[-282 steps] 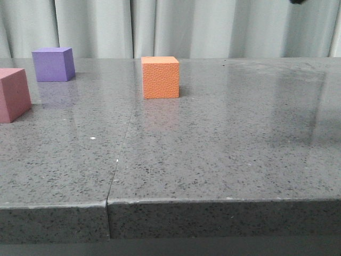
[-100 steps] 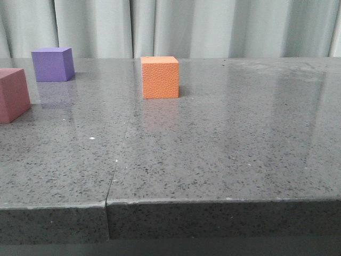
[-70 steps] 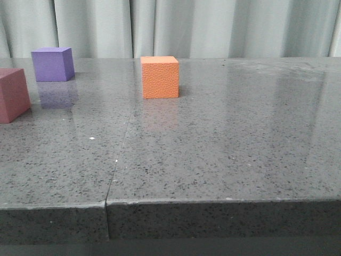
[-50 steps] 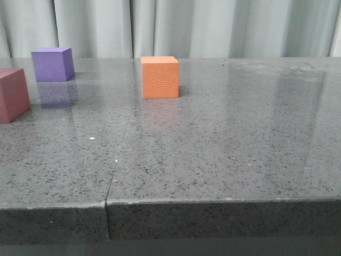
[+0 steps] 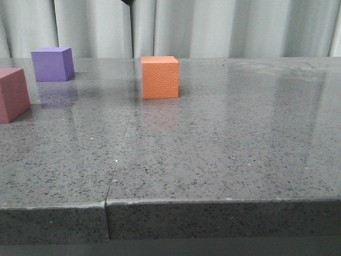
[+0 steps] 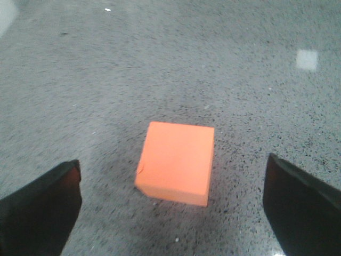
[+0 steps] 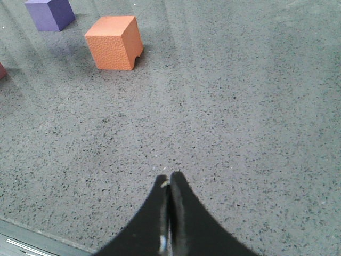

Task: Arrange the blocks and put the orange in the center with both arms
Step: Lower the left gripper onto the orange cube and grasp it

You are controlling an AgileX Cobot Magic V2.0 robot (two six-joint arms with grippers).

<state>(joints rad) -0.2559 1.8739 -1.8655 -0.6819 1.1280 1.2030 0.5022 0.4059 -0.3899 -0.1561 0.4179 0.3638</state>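
Observation:
The orange cube [image 5: 160, 77] stands on the grey table [image 5: 224, 138], left of the middle and toward the back. The purple cube [image 5: 51, 64] is at the far left back. The pink cube [image 5: 11, 94] is at the left edge, partly cut off. My left gripper [image 6: 171, 181] is open and hovers above the orange cube [image 6: 176, 162], with its dark fingers [image 6: 40, 213] wide on either side and clear of the cube. My right gripper [image 7: 169, 178] is shut and empty over bare table near the front edge, far from the orange cube [image 7: 113, 42].
A seam [image 5: 120, 154] runs through the tabletop from front to back. Grey curtains [image 5: 213, 26] hang behind the table. A dark bit of an arm [image 5: 127, 1] shows at the top edge of the front view. The purple cube [image 7: 49, 13] also shows in the right wrist view.
A dark bit of an arm has come in at the top of the front view, above and left of the orange cube. The three cubes have not moved.

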